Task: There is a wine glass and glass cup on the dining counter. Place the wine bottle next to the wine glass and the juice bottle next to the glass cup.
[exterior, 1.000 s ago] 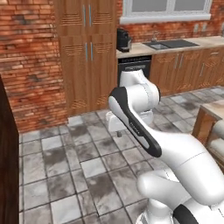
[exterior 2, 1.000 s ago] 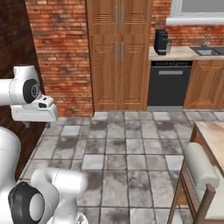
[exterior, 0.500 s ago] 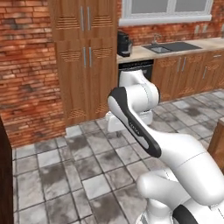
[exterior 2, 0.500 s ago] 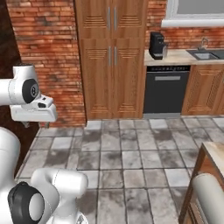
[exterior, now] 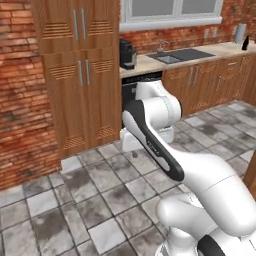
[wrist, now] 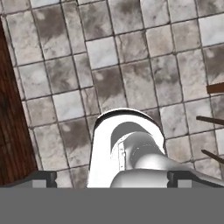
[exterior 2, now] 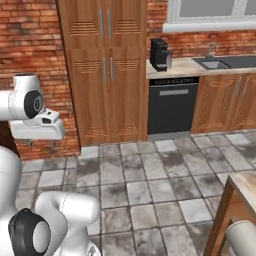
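**One arm, one coffee machine, one sink, tool empty**

You have one tool (wrist: 112, 179) pointing down at the tiled floor (wrist: 131, 52), its two fingertips spread wide and holding nothing. On the kitchen desk (exterior: 150, 64) stand one coffee machine (exterior: 127, 54) and one sink (exterior: 181, 55). A corner of the dining desk (exterior 2: 240, 186) shows lower right.

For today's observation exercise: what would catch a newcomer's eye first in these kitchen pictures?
The big white robot arm fills the foreground, folded over a grey tiled floor. Behind it stand tall wooden cabinets against a red brick wall. To their right, a black coffee machine sits on the worktop above a dark dishwasher.
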### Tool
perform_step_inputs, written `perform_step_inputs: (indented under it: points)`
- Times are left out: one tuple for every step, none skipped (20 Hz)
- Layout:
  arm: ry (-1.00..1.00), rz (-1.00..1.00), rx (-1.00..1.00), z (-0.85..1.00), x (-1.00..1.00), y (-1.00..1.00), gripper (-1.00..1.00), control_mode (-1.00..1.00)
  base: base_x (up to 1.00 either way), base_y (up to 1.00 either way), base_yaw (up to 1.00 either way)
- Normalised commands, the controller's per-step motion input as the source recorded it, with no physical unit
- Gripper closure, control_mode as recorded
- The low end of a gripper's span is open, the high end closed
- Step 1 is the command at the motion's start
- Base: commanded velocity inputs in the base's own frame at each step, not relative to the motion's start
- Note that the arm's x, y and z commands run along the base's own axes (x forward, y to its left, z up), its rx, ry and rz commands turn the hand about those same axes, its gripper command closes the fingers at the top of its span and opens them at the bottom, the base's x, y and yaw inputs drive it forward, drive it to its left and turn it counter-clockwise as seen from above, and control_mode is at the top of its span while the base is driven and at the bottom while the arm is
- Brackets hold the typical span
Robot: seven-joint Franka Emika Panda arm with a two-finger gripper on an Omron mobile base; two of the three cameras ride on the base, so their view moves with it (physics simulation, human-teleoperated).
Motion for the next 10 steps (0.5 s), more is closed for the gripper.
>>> perform_step_inputs:
  points:
    - [0.00, 0.00, 0.00, 0.00, 0.00, 0.00, -1.00, 1.00, 0.54, -0.04, -0.33]
    - [0.00, 0.00, 0.00, 0.00, 0.00, 0.00, -1.00, 1.00, 0.53, -0.04, -0.35]
    - [0.00, 0.00, 0.00, 0.00, 0.00, 0.00, -1.00, 1.00, 0.53, -0.04, -0.35]
    - [0.00, 0.00, 0.00, 0.00, 0.00, 0.00, -1.00, 1.00, 0.53, -0.04, -0.35]
    - [0.00, 0.00, 0.00, 0.00, 0.00, 0.00, -1.00, 1.00, 0.53, -0.04, -0.35]
    - [0.00, 0.00, 0.00, 0.00, 0.00, 0.00, -1.00, 1.00, 0.53, -0.04, -0.35]
    - [0.00, 0.00, 0.00, 0.00, 0.00, 0.00, -1.00, 1.00, 0.53, -0.04, -0.34]
    - [0.00, 0.00, 0.00, 0.00, 0.00, 0.00, -1.00, 1.00, 0.54, -0.05, -0.34]
    - [0.00, 0.00, 0.00, 0.00, 0.00, 0.00, -1.00, 1.00, 0.55, -0.05, -0.33]
    - [0.00, 0.00, 0.00, 0.00, 0.00, 0.00, -1.00, 1.00, 0.55, -0.05, -0.32]
